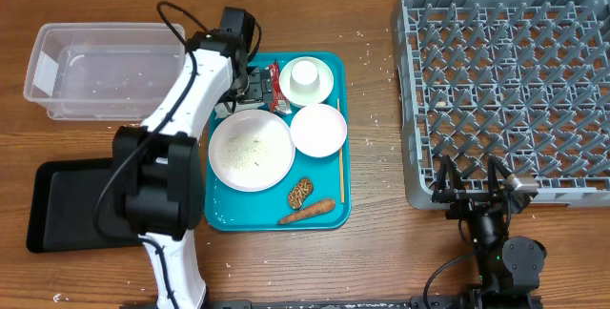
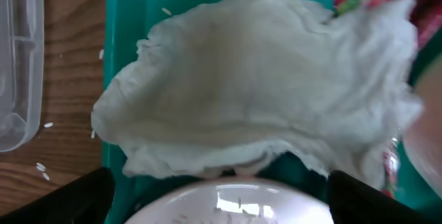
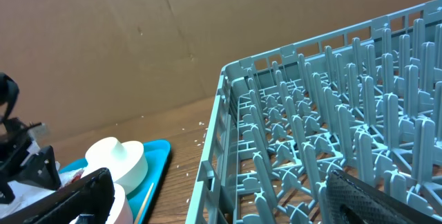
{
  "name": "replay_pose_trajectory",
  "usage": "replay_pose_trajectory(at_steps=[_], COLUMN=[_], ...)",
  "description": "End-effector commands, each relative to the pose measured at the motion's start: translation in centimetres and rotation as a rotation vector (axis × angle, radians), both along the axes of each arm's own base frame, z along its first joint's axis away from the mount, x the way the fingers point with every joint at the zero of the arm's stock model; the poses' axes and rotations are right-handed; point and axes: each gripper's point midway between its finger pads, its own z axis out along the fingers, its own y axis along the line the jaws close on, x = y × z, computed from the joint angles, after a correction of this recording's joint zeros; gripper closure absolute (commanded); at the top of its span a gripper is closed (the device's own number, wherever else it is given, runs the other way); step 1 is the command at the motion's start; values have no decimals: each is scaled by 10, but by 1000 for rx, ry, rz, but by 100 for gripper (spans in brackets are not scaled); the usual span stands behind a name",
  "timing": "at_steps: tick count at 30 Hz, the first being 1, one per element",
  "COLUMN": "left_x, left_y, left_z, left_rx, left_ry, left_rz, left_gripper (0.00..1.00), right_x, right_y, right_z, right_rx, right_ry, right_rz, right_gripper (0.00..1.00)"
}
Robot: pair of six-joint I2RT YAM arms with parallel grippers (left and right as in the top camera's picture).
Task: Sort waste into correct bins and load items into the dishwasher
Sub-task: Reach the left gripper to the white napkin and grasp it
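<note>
The crumpled white napkin [image 2: 255, 86] lies on the teal tray [image 1: 329, 209] and fills the left wrist view. My left gripper [image 1: 253, 88] hangs open right over it, black fingers [image 2: 76, 196] wide apart, holding nothing. The red wrapper [image 1: 270, 84] is beside the napkin. The large plate [image 1: 250, 150] carries loose rice. On the same tray are a bowl [image 1: 318, 130], an upturned cup [image 1: 305, 76] on a saucer, a biscuit [image 1: 300, 192] and a carrot stick [image 1: 307, 212]. My right gripper [image 1: 477, 190] is open and empty at the front edge of the grey dish rack [image 1: 510, 90].
A clear plastic tub [image 1: 105, 69] stands at the far left, with a black tray [image 1: 67, 204] in front of it. A thin wooden stick [image 1: 340, 156] lies along the teal tray's right side. Rice grains are scattered on the wooden table [image 1: 372, 252].
</note>
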Motion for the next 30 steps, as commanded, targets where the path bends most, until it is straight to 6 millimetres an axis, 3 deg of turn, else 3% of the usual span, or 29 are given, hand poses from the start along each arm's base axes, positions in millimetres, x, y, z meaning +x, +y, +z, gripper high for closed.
replay_pose_trajectory(at_steps=[1, 10, 15, 20, 24, 27, 30], left_x=[9, 26, 34, 33, 31, 29, 25], left_y=[11, 2, -10, -10, -9, -9, -8], left_z=[-6, -11, -9, -9, -10, -10, -5], left_rx=[-9, -92, -164, -162, -159, -156, -153], left_ry=[-16, -75, -97, -92, -83, -76, -68], left_rz=[138, 275, 265, 265, 265, 262, 263], left_gripper=[6, 13, 42, 54, 71, 96, 96], right_x=[0, 0, 0, 0, 0, 0, 0], right_y=[0, 0, 0, 0, 0, 0, 0], right_z=[-2, -2, -2, -2, -2, -2, -2], right_rx=[-1, -1, -1, -1, -1, -1, -1], right_ry=[-4, -4, -4, -4, -4, -4, -4], right_rz=[-4, -4, -4, -3, -4, -4, -3], right_gripper=[0, 0, 0, 0, 0, 0, 0])
